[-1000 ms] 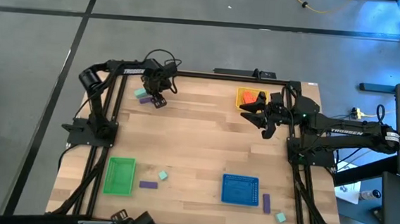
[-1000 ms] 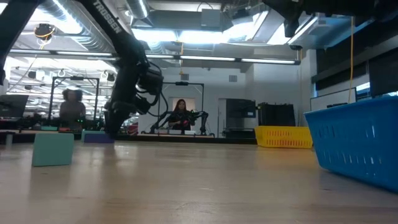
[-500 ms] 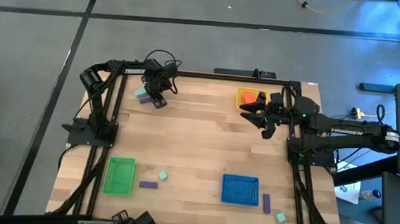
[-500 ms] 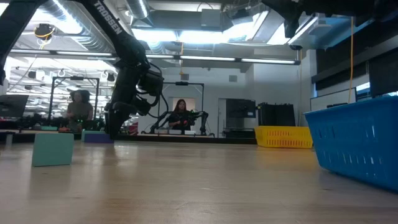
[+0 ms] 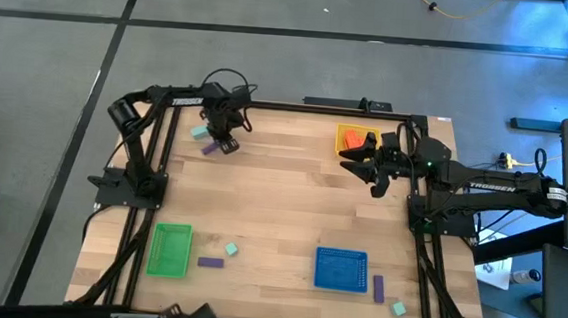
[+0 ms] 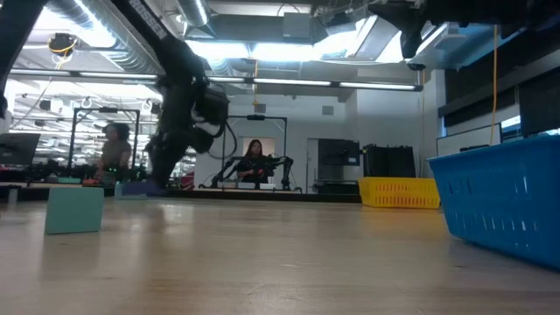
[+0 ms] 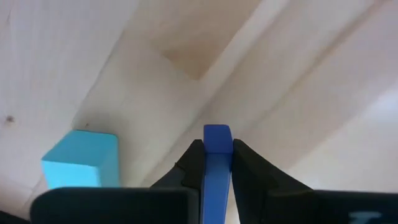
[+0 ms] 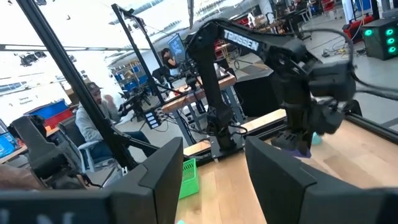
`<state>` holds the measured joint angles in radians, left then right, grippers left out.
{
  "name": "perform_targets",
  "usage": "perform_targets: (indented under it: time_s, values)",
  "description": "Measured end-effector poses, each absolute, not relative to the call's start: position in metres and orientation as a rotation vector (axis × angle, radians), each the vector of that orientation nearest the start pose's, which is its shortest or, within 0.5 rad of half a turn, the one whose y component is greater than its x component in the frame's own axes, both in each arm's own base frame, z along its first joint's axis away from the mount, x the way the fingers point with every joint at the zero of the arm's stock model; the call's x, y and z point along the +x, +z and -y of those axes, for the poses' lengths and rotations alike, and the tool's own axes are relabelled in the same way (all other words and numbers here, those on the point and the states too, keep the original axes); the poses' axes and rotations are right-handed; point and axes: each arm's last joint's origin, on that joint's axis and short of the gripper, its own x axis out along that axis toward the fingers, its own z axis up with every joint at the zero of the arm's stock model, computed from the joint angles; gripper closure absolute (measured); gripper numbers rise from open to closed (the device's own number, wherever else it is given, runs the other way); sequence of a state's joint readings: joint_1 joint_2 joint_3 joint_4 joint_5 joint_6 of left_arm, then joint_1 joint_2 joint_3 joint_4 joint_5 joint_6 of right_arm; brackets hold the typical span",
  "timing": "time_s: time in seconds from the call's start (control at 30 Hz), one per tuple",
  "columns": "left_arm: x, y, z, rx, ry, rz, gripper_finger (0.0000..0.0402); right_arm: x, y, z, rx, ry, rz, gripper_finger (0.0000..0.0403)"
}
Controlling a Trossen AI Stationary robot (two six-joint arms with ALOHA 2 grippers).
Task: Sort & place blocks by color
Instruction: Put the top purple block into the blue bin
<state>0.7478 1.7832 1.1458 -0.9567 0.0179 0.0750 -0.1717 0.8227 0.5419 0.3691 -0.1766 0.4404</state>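
My left gripper is at the far left of the table, shut on a purple block. A mint block lies on the wood just beside it, also seen in the left wrist view. My right gripper hovers open and empty by the yellow tray, which holds orange-red blocks. Near the front lie a purple bar, a mint cube, another purple bar and a mint cube. My left gripper pinches the purple block between its two fingers, on the block's two broad sides. The fingers point down from above, and the block's end sticks out past the fingertips. Whether the block still rests on the table, I cannot tell.
A green tray sits at the near left and a blue tray at the near right. Bare wood lies across the table's middle. People sit at benches in the room beyond the table.
My left gripper has shut on the purple block at the far left, and the block has shifted a little with it. The left arm's elbow has swung slightly toward the table's left edge. The right arm has kept still.
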Motion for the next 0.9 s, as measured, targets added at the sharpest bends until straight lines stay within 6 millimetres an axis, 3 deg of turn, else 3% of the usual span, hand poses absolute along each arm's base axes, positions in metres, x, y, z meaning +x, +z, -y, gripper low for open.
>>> perform_targets:
  time_s: [0.13,0.27,0.43,0.57,0.8,0.9]
  values:
    - [0.23,0.199,-0.199,-0.55,0.515,-1.321,0.036,0.186,0.295,0.027,0.427,0.024,0.084,0.0225]
    - [0.238,0.243,-0.185,-0.545,0.514,-1.022,0.036,0.186,0.296,0.027,0.454,0.028,0.094,0.0225]
    - [0.251,0.3,-0.152,-0.469,0.44,-0.647,0.036,0.186,0.298,0.027,0.468,0.032,0.108,0.0225]
    - [0.264,0.335,-0.117,-0.399,0.316,-0.411,0.036,0.186,0.298,0.027,0.495,0.036,0.116,0.0225]
    - [0.289,0.369,-0.057,-0.25,0.13,-0.102,0.0359,0.187,0.298,0.025,0.537,0.098,0.094,0.0225]
    - [0.297,0.373,-0.04,-0.211,0.086,-0.045,0.0359,0.19,0.297,0.022,0.57,0.122,0.094,0.0225]
